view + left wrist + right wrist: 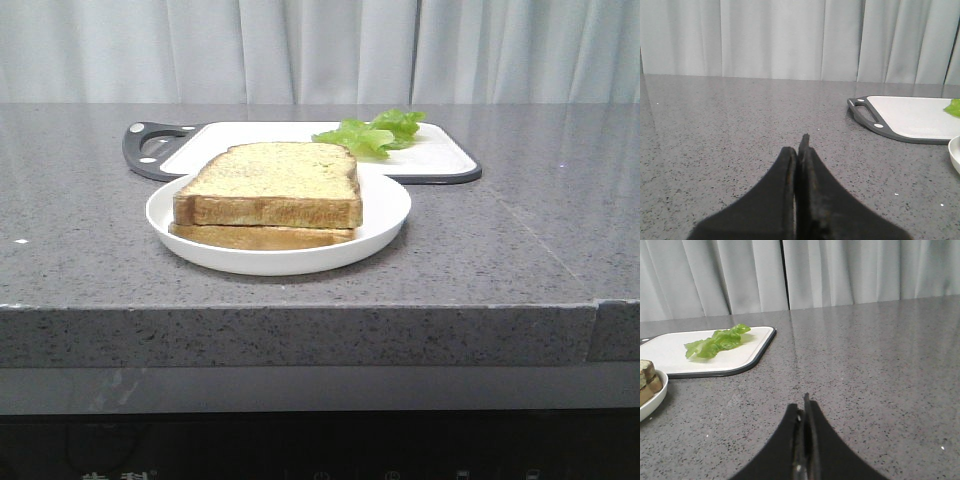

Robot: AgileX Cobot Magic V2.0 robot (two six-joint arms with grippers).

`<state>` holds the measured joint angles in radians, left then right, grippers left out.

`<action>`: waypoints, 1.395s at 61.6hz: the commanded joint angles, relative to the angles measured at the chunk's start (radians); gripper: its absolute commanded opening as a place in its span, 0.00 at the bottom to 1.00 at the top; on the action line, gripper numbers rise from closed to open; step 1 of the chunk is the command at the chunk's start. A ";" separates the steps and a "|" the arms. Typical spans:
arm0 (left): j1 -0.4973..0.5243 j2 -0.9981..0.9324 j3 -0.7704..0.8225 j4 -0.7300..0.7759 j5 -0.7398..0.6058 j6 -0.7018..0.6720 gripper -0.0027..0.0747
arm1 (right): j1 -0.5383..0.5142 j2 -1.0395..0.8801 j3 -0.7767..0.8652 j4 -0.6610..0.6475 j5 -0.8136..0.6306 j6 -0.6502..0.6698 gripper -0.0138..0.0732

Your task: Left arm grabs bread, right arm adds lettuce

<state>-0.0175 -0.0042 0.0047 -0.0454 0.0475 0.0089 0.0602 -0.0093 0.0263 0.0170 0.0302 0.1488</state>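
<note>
Left tool [801, 142] pinched closed above counter [730, 130]; right tool [805, 402] likewise.

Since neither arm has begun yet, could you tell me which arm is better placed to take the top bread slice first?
Left. The bread lies on the plate, whose rim sits near the shut left gripper; the right gripper faces the lettuce.

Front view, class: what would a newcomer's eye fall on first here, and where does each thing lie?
First, the two stacked slices of bread on the white plate in the middle of the grey counter. Next, the bright green lettuce lying on the white cutting board just behind the plate. In the wrist views, the left gripper and right gripper are shut and empty over bare counter.
</note>
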 commanded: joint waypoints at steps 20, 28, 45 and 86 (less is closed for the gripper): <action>0.001 -0.018 0.006 -0.008 -0.083 -0.001 0.01 | -0.008 -0.022 -0.003 -0.007 -0.088 -0.004 0.08; 0.001 -0.018 0.006 -0.008 -0.083 -0.001 0.01 | -0.008 -0.022 -0.003 -0.007 -0.088 -0.004 0.08; 0.001 -0.018 0.006 -0.008 -0.083 -0.001 0.01 | -0.008 -0.022 -0.003 -0.007 -0.089 -0.004 0.08; 0.001 0.094 -0.447 -0.011 0.191 -0.001 0.01 | -0.008 0.073 -0.397 -0.047 0.229 -0.006 0.08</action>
<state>-0.0175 0.0332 -0.3260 -0.0518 0.2103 0.0089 0.0602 0.0083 -0.2585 0.0000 0.2561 0.1491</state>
